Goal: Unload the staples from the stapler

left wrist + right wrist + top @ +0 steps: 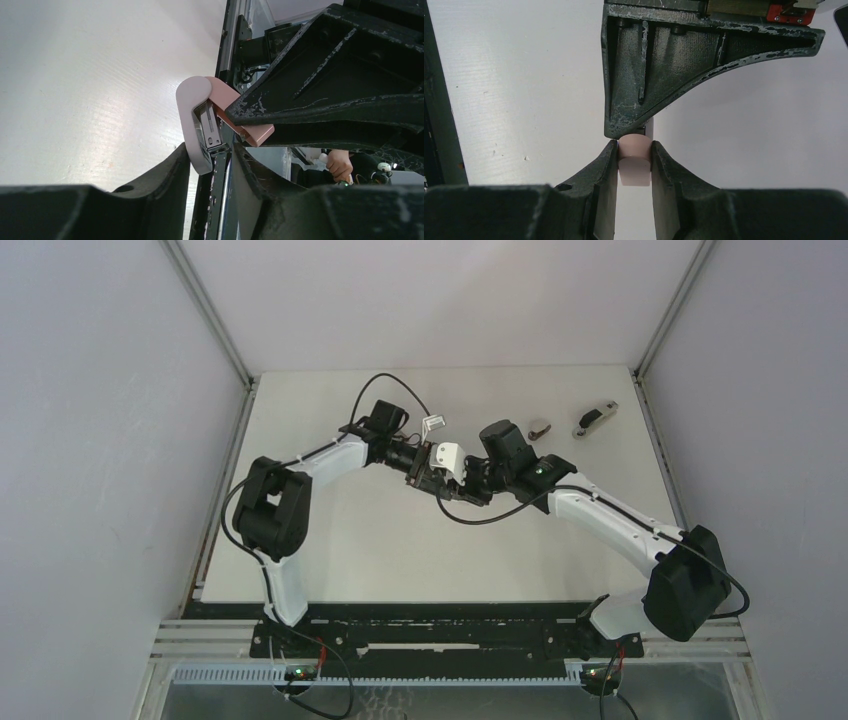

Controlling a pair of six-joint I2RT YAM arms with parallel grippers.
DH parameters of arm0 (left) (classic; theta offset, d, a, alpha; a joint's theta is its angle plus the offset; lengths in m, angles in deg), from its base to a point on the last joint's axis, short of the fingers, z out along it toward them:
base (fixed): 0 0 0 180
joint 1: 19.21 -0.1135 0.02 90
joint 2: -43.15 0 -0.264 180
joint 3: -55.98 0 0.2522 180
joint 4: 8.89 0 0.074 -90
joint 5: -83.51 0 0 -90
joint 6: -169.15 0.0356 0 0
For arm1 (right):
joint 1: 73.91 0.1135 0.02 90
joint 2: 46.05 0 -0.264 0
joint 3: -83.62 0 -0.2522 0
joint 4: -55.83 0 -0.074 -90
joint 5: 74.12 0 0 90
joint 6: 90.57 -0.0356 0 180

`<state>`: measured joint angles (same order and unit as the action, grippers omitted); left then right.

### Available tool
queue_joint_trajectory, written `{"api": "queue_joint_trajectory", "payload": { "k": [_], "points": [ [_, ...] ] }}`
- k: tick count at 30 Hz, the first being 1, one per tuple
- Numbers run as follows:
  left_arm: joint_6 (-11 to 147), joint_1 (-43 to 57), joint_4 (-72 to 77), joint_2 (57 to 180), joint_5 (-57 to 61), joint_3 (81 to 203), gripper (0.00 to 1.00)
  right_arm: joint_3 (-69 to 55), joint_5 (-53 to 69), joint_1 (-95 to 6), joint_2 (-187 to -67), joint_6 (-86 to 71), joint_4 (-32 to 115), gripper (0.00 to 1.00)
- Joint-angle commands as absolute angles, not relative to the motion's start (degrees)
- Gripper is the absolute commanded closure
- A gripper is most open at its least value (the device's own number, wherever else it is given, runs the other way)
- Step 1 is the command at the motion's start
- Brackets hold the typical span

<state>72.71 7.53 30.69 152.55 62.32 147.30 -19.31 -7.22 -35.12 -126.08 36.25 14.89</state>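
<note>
We see the stapler [447,457] held off the table [330,540] near its middle, between both arms. The left arm comes in from 9 o'clock and the right arm from 4 o'clock.

The right gripper [634,146] is clenched on the stapler's pink end, with 1 finger tight against each side of it. In the left wrist view that same pink part juts toward 4 o'clock under the right gripper's scuffed black finger.

The left gripper [211,150] is closing around the other part. 1 of its fingers [175,172] touches the white cover, and the other sits just beside the bright metal magazine [209,125], which lies exposed against the cover's inner face.

We cannot make out the staples; if any are in the magazine, they are too small to tell.

From the stapler, toward 2 o'clock on the table, lie 2 loose items, apart from each other. They are a small brown-grey piece [540,428] and a grey-and-black tool [595,418].
</note>
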Motion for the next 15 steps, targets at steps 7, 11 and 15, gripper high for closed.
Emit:
{"api": "queue_joint_trajectory", "payload": {
  "k": [7, 11, 15],
  "points": [
    [73.3, 8.0, 30.3, 152.5, 64.5, 148.3, 0.70, -19.4, -6.5, -34.4, -124.2, 36.5, 18.3, 1.00],
    [73.3, 8.0, 30.3, 152.6, 63.2, 148.4, 0.70, -19.4, -6.3, -34.4, -124.1, 36.5, 18.4, 0.97],
    [73.3, 7.9, 30.2, 152.1, 60.3, 148.4, 0.71, -19.4, -4.7, -34.7, -124.2, 36.5, 18.5, 0.85]
  ]
}}
